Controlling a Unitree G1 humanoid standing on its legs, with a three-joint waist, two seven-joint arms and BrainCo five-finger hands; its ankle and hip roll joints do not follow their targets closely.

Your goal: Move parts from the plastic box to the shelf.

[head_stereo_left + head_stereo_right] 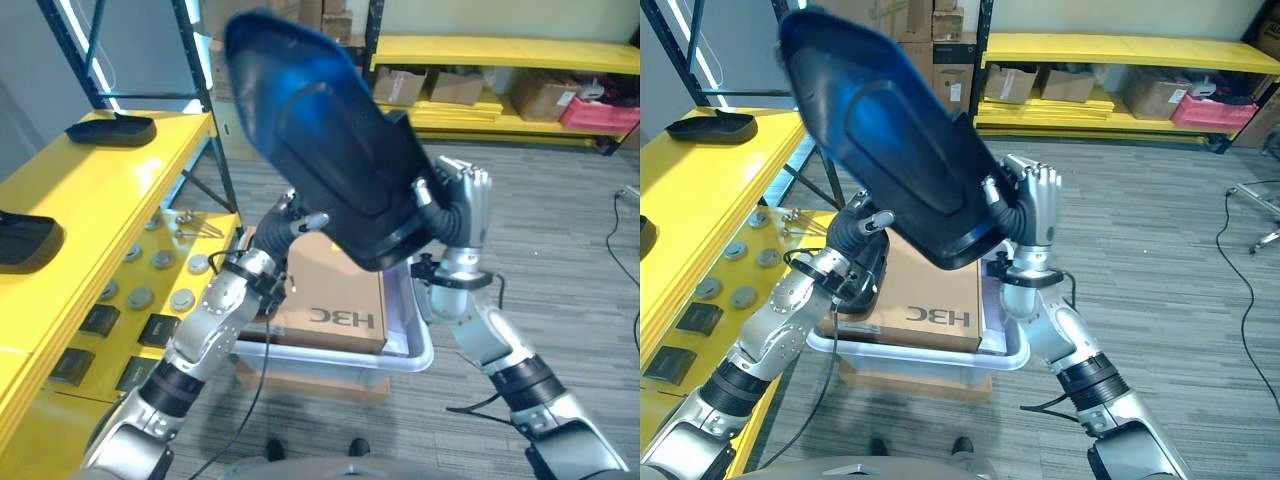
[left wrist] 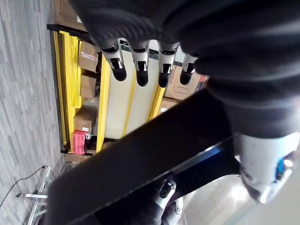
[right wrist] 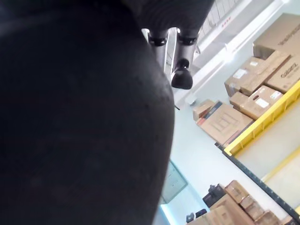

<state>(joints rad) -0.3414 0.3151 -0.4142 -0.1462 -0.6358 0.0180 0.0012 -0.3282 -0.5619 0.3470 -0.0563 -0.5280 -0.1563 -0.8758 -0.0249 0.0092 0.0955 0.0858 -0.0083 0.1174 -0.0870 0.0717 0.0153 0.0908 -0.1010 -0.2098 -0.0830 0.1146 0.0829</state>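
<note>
The right hand (image 1: 1032, 205) grips a big black part (image 1: 890, 130), and the left hand is open at its other side. The part is up in the air, tilted, above the plastic box (image 1: 1005, 358). A cardboard box (image 1: 930, 295) sits in the plastic box. At nine o'clock is the yellow shelf (image 1: 95, 190), with another black part (image 1: 112, 129) on it.

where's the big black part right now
In the left eye view the big black part is held up mid-frame between the left robot hand and right robot hand, above the plastic box.
</note>
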